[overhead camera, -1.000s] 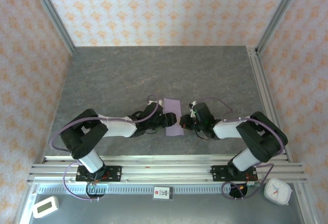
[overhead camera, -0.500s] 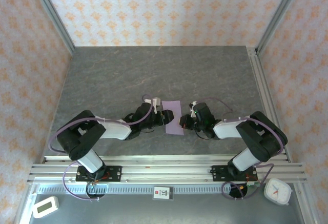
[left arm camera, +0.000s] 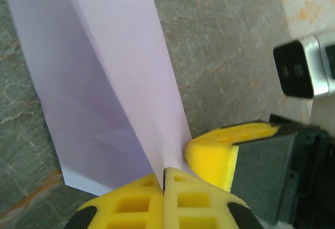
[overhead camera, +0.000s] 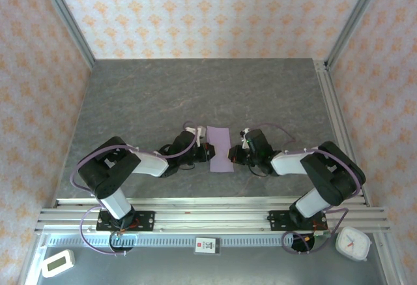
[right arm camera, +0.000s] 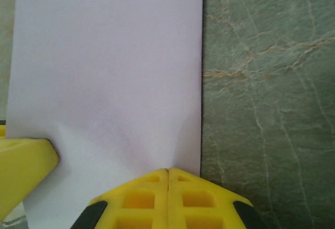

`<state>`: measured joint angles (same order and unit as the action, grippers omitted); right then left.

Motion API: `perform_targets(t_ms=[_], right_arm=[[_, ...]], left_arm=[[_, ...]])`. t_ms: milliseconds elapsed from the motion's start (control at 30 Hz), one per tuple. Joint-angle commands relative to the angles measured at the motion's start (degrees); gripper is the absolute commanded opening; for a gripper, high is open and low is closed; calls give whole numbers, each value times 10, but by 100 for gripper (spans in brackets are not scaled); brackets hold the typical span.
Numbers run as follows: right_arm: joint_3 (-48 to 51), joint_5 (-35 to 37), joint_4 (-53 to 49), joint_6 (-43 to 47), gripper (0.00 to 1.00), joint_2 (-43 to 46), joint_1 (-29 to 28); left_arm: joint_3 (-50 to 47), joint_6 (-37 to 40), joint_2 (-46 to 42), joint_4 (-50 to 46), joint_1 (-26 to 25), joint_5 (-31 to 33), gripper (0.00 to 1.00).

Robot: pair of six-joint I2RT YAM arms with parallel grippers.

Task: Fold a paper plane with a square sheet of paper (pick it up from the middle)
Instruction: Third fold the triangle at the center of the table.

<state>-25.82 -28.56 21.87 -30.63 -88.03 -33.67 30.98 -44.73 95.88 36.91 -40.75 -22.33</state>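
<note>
The sheet of paper point(overhead camera: 220, 149) lies flat on the grey table point(overhead camera: 163, 96), in the middle between the two arms and close in front of their bases. It is already folded to a narrow rectangle. The left gripper point(overhead camera: 207, 151) is at its left long edge and the right gripper point(overhead camera: 236, 155) is at its right long edge, so they face each other across the paper. Both are fully closed. In the left wrist view the paper goes into the seam between the yellow tips, and in the right wrist view the edge of the paper disappears under the closed tips. I think each one pinches an edge near the middle of the length. This probably keeps the thin paper from sliding or turning while a crease is made. The long axis of the paper runs from the arm bases toward the far wall, almost straight and only a little slanted. It has no pointed nose yet, so it does not point either way. In the left wrist view a slanted crease crosses the paper point(left arm camera: 104, 82).
</note>
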Motion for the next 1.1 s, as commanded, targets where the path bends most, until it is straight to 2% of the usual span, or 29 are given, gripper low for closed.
perform_targets(t_ms=[0,67,233,433,600,833,1067], right_arm=[[-30,15,-88,43,0,3,6],[-52,16,-119,64,6,25,6],[-91,34,-200,103,32,83,-7],[-95,99,-263,134,48,133,-68],[-104,150,-294,140,57,139,-142],[-153,236,-327,139,62,70,-248],[-190,268,-337,142,62,17,-283]], left_arm=[[-10,9,1,-6,5,-7,0],[-12,1,-1,-7,5,-6,0],[-12,-63,-14,-30,5,-3,0],[0,-124,-23,-95,8,-1,0],[-2,-176,-13,-101,14,-26,0],[-1,-196,-5,-97,15,-38,0],[1,-202,-5,-91,18,-47,0]])
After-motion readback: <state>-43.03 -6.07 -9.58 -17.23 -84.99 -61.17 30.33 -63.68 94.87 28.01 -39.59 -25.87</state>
